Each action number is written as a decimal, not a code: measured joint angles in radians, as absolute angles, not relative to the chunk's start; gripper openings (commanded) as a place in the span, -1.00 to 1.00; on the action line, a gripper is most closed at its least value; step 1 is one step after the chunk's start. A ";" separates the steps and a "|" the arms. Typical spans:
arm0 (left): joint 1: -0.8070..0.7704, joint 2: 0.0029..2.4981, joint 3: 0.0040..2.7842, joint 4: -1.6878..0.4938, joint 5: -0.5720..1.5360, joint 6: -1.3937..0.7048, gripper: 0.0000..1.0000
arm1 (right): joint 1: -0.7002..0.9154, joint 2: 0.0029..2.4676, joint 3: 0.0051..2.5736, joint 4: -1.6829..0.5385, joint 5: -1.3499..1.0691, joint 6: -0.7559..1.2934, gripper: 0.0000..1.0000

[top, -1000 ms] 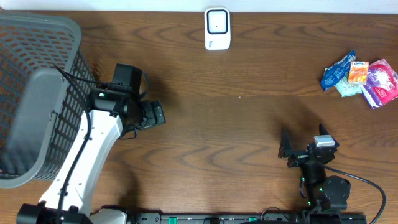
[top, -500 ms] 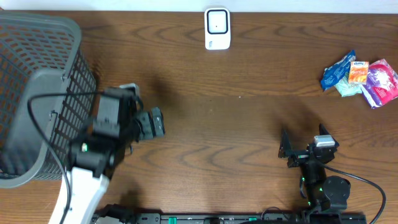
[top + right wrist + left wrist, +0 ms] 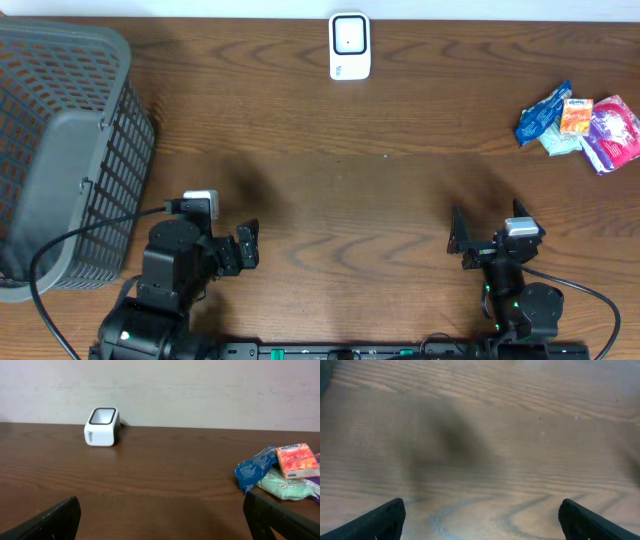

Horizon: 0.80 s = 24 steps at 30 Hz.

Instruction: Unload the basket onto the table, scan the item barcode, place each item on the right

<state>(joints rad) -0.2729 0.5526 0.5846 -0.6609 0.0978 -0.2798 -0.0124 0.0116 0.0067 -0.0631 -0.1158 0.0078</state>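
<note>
The white barcode scanner [image 3: 349, 45] stands at the back middle of the table and shows far off in the right wrist view as the scanner [image 3: 101, 426]. The items lie in a pile at the right edge: a blue packet [image 3: 543, 112], an orange tissue pack [image 3: 576, 115] and a purple packet [image 3: 612, 135]. The blue packet [image 3: 254, 471] and the orange pack [image 3: 297, 460] also lie ahead of my right gripper [image 3: 161, 515]. My right gripper [image 3: 488, 222] is open and empty near the front right. My left gripper [image 3: 245, 248] is open over bare wood at the front left, as the left gripper [image 3: 481, 520] shows.
A grey mesh basket [image 3: 60, 150] fills the left side of the table, close to my left arm. A pale green pack [image 3: 560, 142] lies in the pile with the other items. A wall runs behind the scanner.
My left arm has drawn back from beside the basket toward the front edge of the table, its gripper still open. The right arm has not moved.
</note>
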 measured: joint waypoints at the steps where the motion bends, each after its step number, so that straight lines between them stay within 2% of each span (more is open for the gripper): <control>1: -0.272 0.536 0.559 -0.641 0.098 -0.279 0.96 | -0.012 0.012 0.007 -0.064 -0.116 0.008 0.99; 12: -0.171 0.128 0.220 -0.345 0.107 -0.280 0.96 | -0.012 0.012 0.007 -0.063 -0.116 0.008 0.99; 24: -0.079 0.011 0.068 -0.084 0.130 -0.241 0.95 | -0.012 0.012 0.007 -0.064 -0.116 0.008 0.99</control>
